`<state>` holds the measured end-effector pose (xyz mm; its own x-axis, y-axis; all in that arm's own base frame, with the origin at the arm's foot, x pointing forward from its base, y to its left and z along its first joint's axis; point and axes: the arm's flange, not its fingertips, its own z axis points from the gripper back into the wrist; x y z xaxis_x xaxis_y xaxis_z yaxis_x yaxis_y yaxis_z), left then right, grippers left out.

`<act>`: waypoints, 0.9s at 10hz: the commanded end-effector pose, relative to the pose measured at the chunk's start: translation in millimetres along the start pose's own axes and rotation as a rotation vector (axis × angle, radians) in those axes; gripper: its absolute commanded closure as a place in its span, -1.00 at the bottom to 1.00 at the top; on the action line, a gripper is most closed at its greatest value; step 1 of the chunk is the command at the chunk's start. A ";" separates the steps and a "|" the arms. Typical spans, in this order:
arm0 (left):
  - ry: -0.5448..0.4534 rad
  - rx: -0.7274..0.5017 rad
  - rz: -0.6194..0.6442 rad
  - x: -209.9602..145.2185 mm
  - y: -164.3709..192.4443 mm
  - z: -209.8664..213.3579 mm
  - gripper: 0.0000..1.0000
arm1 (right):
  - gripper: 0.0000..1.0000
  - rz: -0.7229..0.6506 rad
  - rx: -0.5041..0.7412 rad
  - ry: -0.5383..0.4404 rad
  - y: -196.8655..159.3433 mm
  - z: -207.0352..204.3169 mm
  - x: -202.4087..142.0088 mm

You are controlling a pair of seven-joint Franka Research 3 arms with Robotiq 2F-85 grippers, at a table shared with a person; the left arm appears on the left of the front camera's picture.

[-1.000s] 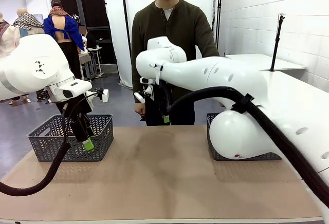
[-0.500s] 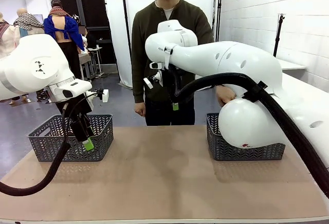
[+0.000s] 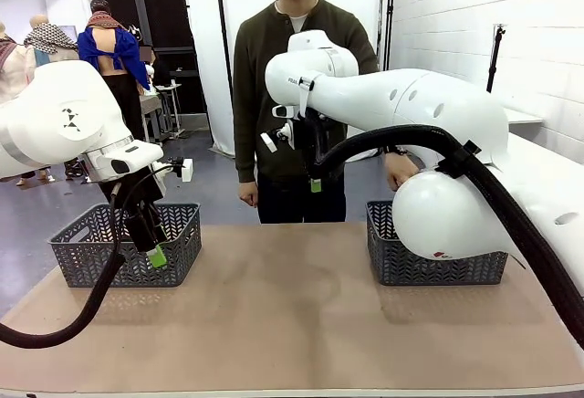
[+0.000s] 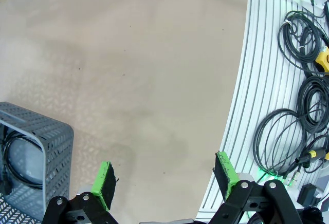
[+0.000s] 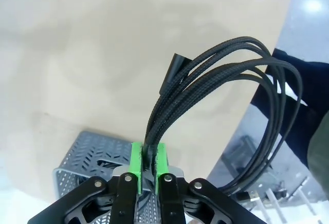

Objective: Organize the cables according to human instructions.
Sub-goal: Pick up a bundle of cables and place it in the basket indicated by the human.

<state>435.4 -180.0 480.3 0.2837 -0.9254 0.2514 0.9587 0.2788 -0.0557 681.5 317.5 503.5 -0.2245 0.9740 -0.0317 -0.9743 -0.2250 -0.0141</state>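
Observation:
My right gripper (image 5: 148, 165) is shut on a black braided cable (image 5: 221, 80), a loop bundle with a chunky plug, which sticks out past the fingertips. In the front view that gripper (image 3: 315, 179) hangs high over the table's far edge, right in front of the human (image 3: 297, 69). Well above the table, by the left basket (image 3: 128, 243), my left gripper (image 3: 155, 254) is open. In its wrist view the left gripper (image 4: 164, 180) holds nothing, and a black cable loop (image 4: 20, 154) lies inside the grey basket (image 4: 51, 147).
A second grey basket (image 3: 438, 266) stands at the far right of the table, and the person's hand (image 3: 399, 170) hovers above it. My right arm's thick black hose (image 3: 511, 225) crosses in front of it. Other coiled cords (image 4: 303, 100) lie on a ribbed white surface off the table.
My right arm has lifted and swung to the right, carrying the cable higher in front of the person. The right basket is less covered now. The left arm has stayed still.

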 end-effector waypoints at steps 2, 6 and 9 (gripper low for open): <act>-0.005 0.009 0.002 0.3 -0.1 0.5 -1.00 | 1.00 0.001 -0.002 0.007 0.2 -0.2 1.2; -0.005 0.009 0.002 0.3 -0.1 0.5 -1.00 | 1.00 0.001 -0.002 0.007 0.2 -0.2 1.2; -0.005 0.009 0.002 0.3 -0.1 0.5 -1.00 | 1.00 -0.034 0.025 0.006 8.6 2.1 -12.0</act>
<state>435.4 -180.0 480.3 0.2837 -0.9254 0.2514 0.9587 0.2788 -0.0557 682.1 315.1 501.7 -0.2202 0.9748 -0.0349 -0.9754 -0.2205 -0.0059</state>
